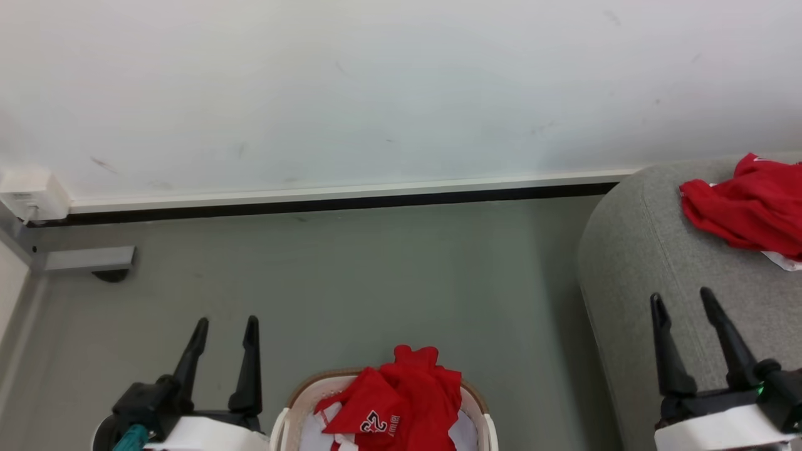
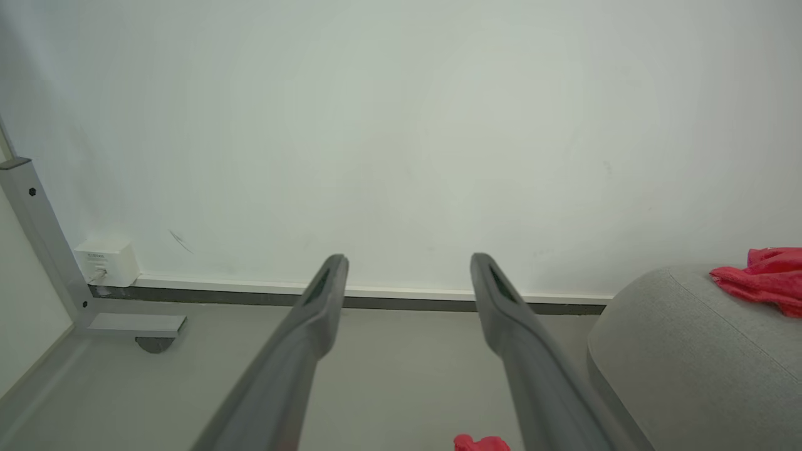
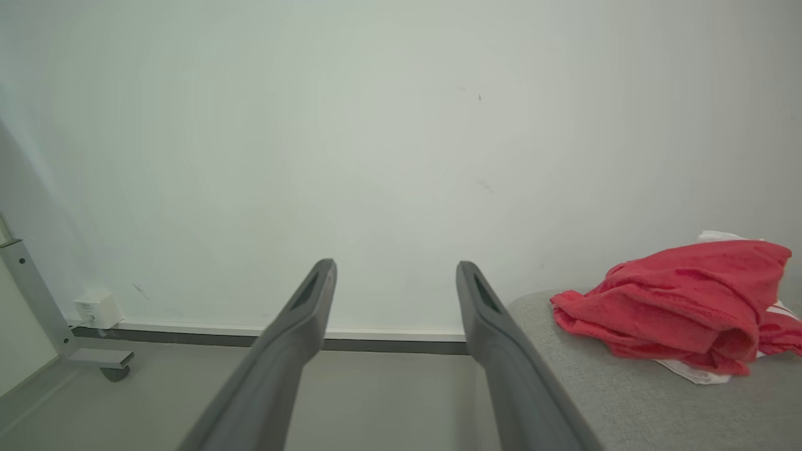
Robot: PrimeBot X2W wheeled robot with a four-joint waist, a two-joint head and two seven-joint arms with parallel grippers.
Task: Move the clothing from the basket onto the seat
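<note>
A red garment with a black-and-white logo point(image 1: 401, 394) lies heaped in the white basket with a brown rim point(image 1: 289, 407) at the bottom centre of the head view; its top edge peeks into the left wrist view point(image 2: 481, 443). Another red garment point(image 1: 749, 207) point(image 3: 683, 307) point(image 2: 761, 279) lies crumpled on the light-grey sofa point(image 1: 633, 250) point(image 3: 626, 401) point(image 2: 677, 357) at the right. My left gripper point(image 1: 227, 328) point(image 2: 408, 266) stands open and empty to the left of the basket. My right gripper point(image 1: 683, 300) point(image 3: 395, 272) stands open and empty over the sofa's left edge.
A white wall with a dark baseboard point(image 1: 351, 202) runs across the back. A grey metal frame foot with a caster point(image 1: 94, 260) and a white wall box point(image 1: 31, 193) sit at the far left. Grey floor point(image 1: 376, 282) spreads between basket, wall and sofa.
</note>
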